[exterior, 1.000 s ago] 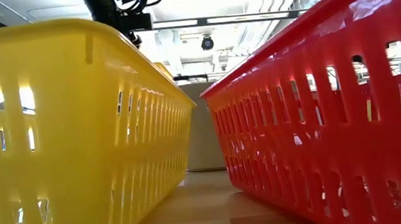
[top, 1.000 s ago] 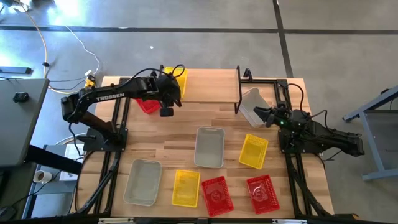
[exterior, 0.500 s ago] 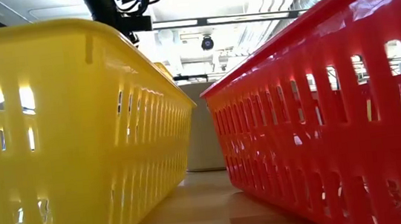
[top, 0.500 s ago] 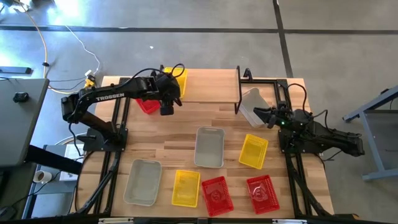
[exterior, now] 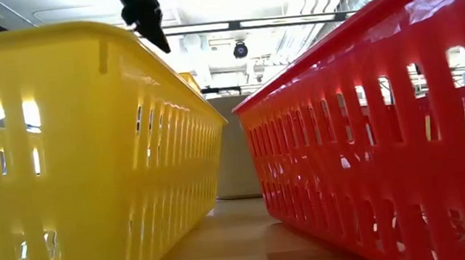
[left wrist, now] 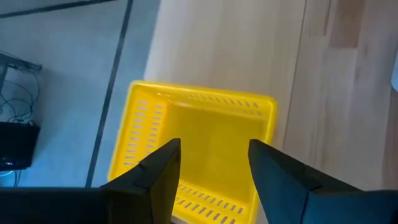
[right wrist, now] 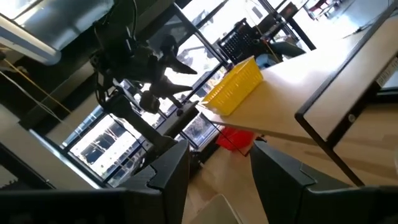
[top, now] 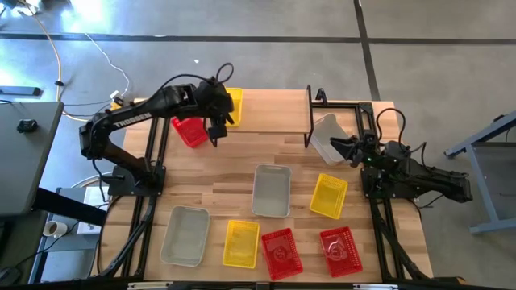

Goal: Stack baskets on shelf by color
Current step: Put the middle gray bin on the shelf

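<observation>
The left gripper [top: 216, 129] hangs with jaws spread and empty above the yellow basket [top: 231, 107] at the shelf's [top: 270, 112] far-left end. "TROSSEN" marks its arm. The right gripper [top: 339, 148], open and empty, points at a grey-white basket [top: 324, 135] beside the shelf.

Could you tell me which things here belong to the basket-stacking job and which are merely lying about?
Job: shelf; yellow basket on it, open left gripper above; tilted grey basket by the right gripper; other baskets on the table, like this red one.
Lying about: yellow cable; small black object on the side table.
</observation>
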`<state>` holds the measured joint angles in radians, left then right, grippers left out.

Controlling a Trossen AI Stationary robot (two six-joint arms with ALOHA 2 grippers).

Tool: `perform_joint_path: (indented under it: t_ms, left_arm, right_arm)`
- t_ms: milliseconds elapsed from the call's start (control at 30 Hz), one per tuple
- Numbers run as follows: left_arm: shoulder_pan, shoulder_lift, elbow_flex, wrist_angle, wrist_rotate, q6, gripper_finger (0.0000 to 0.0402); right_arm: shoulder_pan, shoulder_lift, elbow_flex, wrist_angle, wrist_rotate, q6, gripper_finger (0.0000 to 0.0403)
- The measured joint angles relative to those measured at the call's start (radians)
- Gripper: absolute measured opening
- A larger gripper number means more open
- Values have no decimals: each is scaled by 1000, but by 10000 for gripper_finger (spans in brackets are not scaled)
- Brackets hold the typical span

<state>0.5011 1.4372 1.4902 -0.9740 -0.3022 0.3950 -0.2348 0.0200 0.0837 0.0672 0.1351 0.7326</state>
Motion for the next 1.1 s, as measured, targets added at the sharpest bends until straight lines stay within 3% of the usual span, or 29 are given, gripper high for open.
perform_joint_path:
  t_ms: [200,367,567,800,1100]
  left_arm:
    - [0,0,66,-63,7,-13,180]
    - [-8,-2,91,-128,17,-55,180]
    - [-27,-31,91,-141,111,-117,179]
    - [-58,-71,91,-168,171,-182,179]
    - [-107,-103,91,-212,262,-231,179]
  right_arm:
    - [0,1,13,46,-3,-7,154]
    - [0,67,116,15,-5,-96,154]
    - [0,239,288,-98,-18,-171,154]
    - [9,474,479,-186,-155,-211,154]
    - [160,748,672,-254,-178,-244,154]
